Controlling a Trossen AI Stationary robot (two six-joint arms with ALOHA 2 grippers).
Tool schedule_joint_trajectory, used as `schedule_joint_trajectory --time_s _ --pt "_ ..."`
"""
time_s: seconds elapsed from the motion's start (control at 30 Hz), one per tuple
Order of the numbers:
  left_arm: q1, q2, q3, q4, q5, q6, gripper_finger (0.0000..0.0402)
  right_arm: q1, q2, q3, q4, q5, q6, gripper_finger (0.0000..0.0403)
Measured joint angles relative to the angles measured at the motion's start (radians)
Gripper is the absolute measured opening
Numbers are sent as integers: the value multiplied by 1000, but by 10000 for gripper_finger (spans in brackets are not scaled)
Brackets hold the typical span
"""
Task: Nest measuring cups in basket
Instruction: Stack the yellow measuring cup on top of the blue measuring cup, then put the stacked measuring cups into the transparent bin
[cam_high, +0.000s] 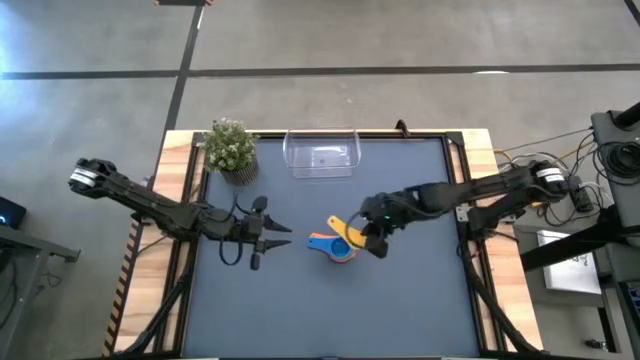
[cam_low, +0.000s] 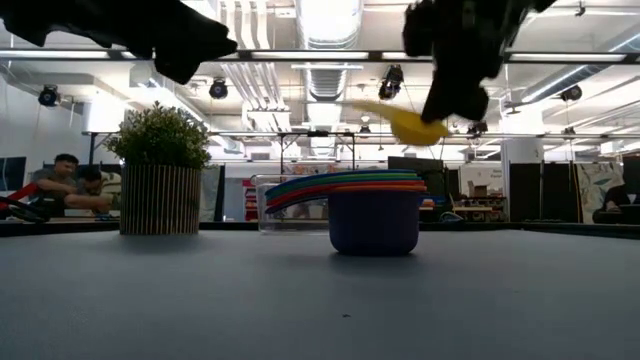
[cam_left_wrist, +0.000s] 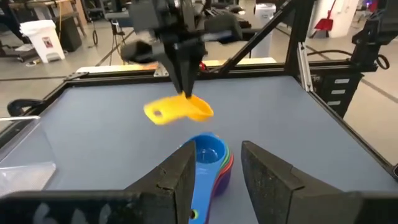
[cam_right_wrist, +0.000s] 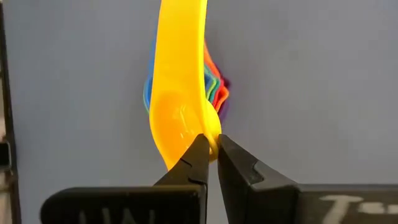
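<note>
A stack of nested measuring cups (cam_high: 338, 250) stands on its bottom cup (cam_low: 373, 222) at the middle of the table, handles fanned out toward the left and the blue cup (cam_left_wrist: 208, 153) uppermost. My right gripper (cam_high: 362, 236) is shut on the yellow cup (cam_low: 405, 123), held in the air just above the stack. My left gripper (cam_high: 284, 236) hovers open left of the stack, and its fingers (cam_left_wrist: 184, 174) point at it without touching. The clear basket (cam_high: 322, 157) sits at the far edge, with no cups in it. My right gripper (cam_right_wrist: 211, 144) pinches the yellow cup's bowl wall at its rim (cam_right_wrist: 213, 132), on the side opposite the handle, one finger inside the bowl and one outside. The fingers come from above, slanting down. The cup is lifted clear over the stack (cam_right_wrist: 216, 93), tilted, with its handle pointing away from the fingers.
A potted green plant (cam_high: 231, 149) stands at the far left corner, beside the basket. Bare table lies near and to both sides of the stack. A raised dark frame (cam_left_wrist: 292, 68) borders the table. People sit in the room behind (cam_low: 68, 185).
</note>
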Motion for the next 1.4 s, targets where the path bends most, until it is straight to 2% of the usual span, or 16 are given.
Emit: schedule_joint_trajectory --time_s 0.13,0.27,0.47,0.6,0.73,1.13,1.4 --pt "0 -76 -58 1 -18 -4 106 -30 106 72 2 -83 -60 11" --pt "0 -144 -114 6 -49 -37 99 -29 215 201 -14 -137 -147 11" --pt "-2 -207 -167 51 -45 -56 94 -33 366 395 -191 -147 -248 12" --pt "-2 -217 -171 49 -37 -57 94 -35 432 463 -261 -147 -283 12" --pt "-2 -215 -170 54 -25 -55 94 -44 458 480 -299 -147 -290 12" --pt "-1 -210 -167 54 -25 -46 94 -55 435 474 -285 -146 -317 19" --pt "-1 -209 -167 55 -25 -46 94 -55 435 473 -302 -146 -317 103"
